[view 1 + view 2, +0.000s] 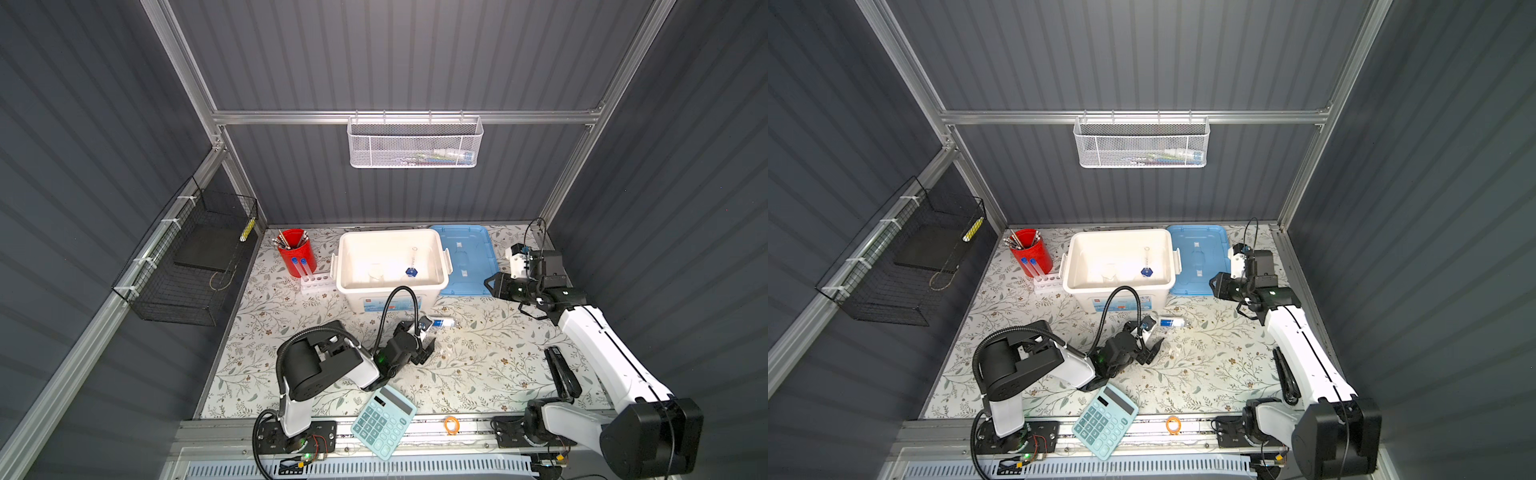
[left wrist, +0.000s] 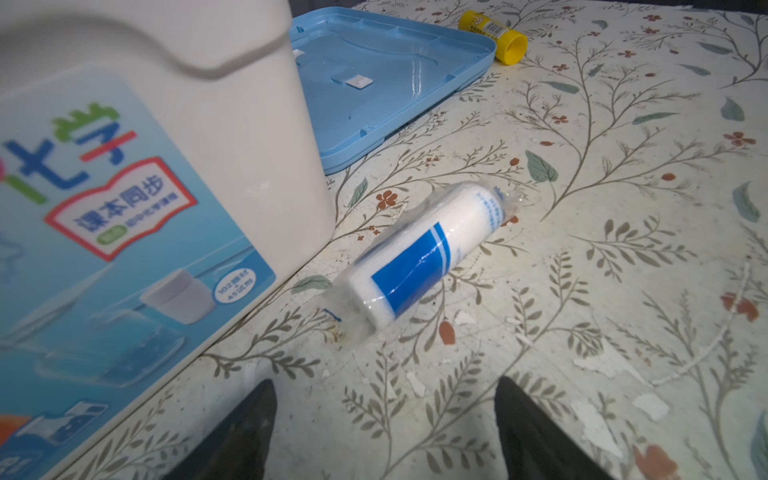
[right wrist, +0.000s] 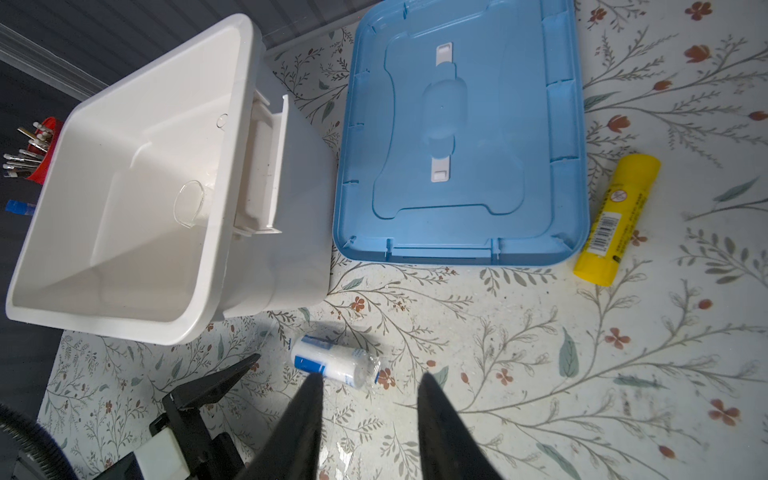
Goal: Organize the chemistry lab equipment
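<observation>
A blue-and-white labelled roll in clear wrap [image 1: 442, 323] [image 2: 419, 255] [image 3: 332, 362] lies on the table just in front of the white box [image 1: 340, 262]. My left gripper [image 1: 426, 349] [image 2: 384, 384] is low over the table beside the roll, open and empty. My right gripper [image 1: 505, 297] [image 3: 370, 376] hangs higher by the blue lid, open with nothing between its fingers. Inside the box stand a slim cylinder on a blue foot [image 1: 411, 270] and a clear beaker [image 1: 376, 272] [image 3: 189, 203]. Two blue-capped test tubes [image 1: 300, 268] stand in a rack. The table covering is worn in patches mid-table.
The blue lid [image 1: 465, 259] lies right of the box, with a yellow glue stick [image 3: 615, 220] beyond it. A red cup of pens [image 1: 296, 253] is at the back left. A teal calculator [image 1: 384, 419], an orange band [image 1: 451, 424] and a black stapler [image 1: 561, 372] are near the front.
</observation>
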Robot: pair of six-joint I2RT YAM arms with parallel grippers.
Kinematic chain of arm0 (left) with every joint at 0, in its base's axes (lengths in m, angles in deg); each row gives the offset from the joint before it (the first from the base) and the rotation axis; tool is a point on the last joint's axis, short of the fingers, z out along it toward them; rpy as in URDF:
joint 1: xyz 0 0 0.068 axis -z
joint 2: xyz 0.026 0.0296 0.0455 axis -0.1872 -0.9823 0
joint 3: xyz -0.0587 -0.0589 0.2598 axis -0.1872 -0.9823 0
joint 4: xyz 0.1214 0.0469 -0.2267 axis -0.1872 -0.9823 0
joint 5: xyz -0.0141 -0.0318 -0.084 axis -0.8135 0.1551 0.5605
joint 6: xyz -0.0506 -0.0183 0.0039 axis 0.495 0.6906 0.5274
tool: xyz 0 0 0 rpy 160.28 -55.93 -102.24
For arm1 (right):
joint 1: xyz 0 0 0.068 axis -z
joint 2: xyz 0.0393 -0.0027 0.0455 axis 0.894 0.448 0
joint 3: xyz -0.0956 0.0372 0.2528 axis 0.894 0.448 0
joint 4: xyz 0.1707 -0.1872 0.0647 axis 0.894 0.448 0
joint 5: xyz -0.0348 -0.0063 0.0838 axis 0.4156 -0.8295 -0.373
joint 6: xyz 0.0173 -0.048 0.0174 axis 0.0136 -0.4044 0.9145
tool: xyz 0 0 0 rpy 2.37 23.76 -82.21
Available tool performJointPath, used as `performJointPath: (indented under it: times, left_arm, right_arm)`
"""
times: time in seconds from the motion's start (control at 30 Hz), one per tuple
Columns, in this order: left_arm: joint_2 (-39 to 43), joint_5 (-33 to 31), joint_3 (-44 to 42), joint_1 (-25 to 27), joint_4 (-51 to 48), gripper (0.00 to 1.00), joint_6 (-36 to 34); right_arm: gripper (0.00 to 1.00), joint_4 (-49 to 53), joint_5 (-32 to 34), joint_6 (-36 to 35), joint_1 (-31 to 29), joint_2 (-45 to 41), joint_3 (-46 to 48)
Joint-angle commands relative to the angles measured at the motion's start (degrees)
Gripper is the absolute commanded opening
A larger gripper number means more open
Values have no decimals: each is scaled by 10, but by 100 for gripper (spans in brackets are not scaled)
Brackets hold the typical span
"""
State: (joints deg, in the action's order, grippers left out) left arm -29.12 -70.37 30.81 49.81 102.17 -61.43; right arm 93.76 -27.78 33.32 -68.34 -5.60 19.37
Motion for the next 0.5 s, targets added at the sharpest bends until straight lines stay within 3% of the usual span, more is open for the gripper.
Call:
performJointPath:
  times: [0.0,0.47]
  left_arm:
    - [-12,26,0,-16,34,77,3]
    - [-27,98,16,-43,32,58,-1]
  right_arm:
    - [40,-7,-4,-1,2,4,5]
    - [40,-8,0,0,5,9,6]
